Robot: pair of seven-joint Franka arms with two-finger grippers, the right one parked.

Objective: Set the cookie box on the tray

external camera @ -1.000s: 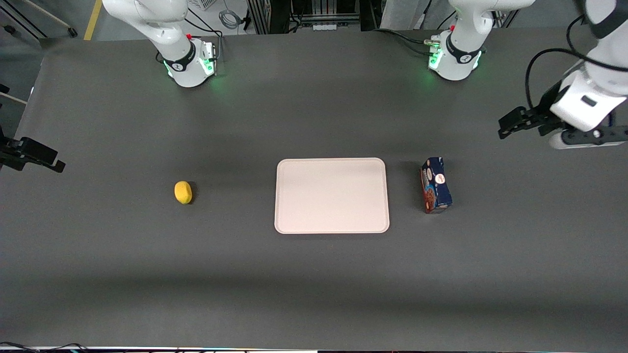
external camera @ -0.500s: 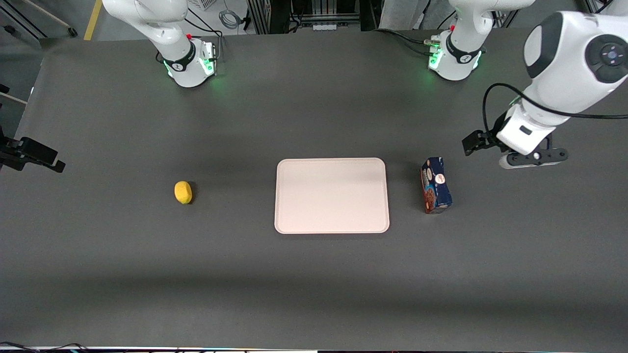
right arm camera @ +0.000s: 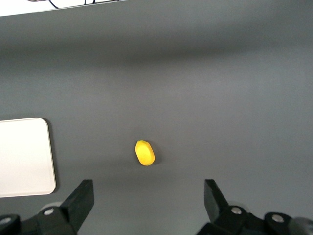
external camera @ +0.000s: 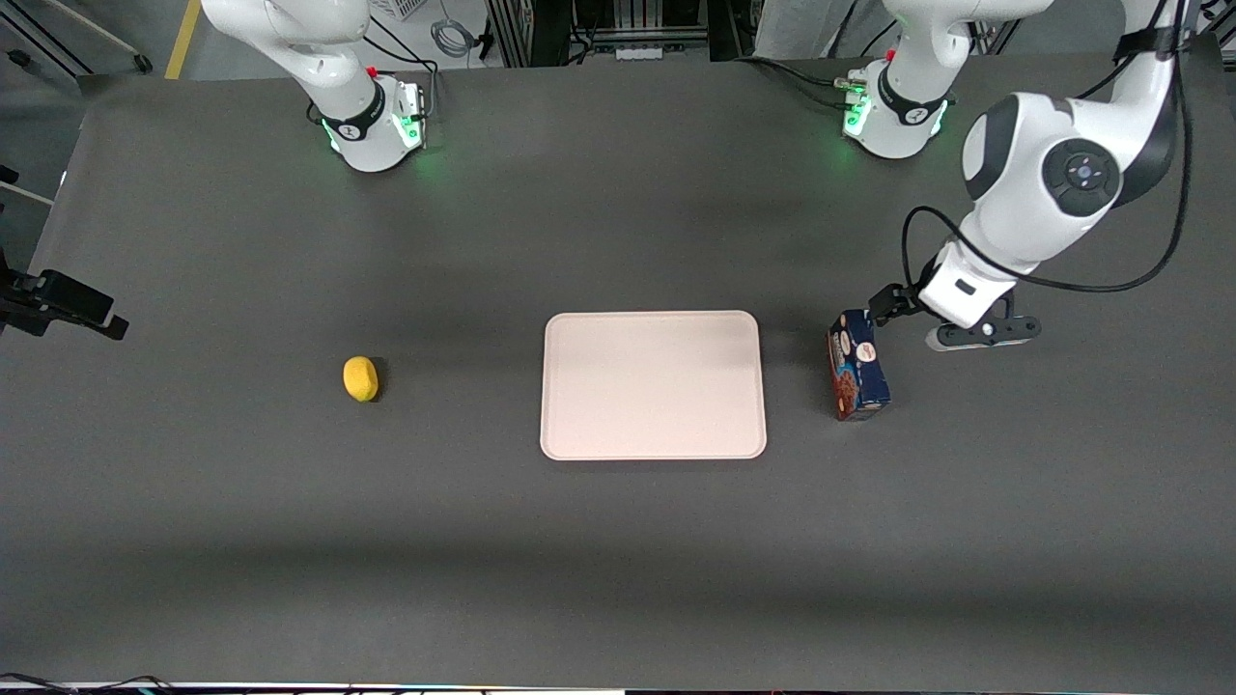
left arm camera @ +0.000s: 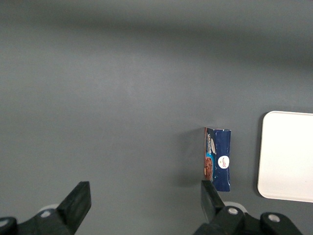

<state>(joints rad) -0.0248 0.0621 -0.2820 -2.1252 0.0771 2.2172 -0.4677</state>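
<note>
Approach step: my end effector [left arm camera: 142, 205], jaws wide and empty, hovers near the cookie box [external camera: 858, 364], which stands at the tray's [external camera: 653, 384] three o'clock; next I must centre over it and descend.

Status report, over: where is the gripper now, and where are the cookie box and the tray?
Gripper open, empty, above table beside cookie box. Box on table, beside tray, not on it. Yellow object toward parked arm's end, not in the way.

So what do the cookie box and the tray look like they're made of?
The cookie box looks like printed cardboard: sharp folded edges, slightly glossy navy faces. The tray is probably matte plastic: uniform pale pink, rounded corners, low moulded rim. The gripper hangs open above the table, toward the working arm's end from the box.
</note>
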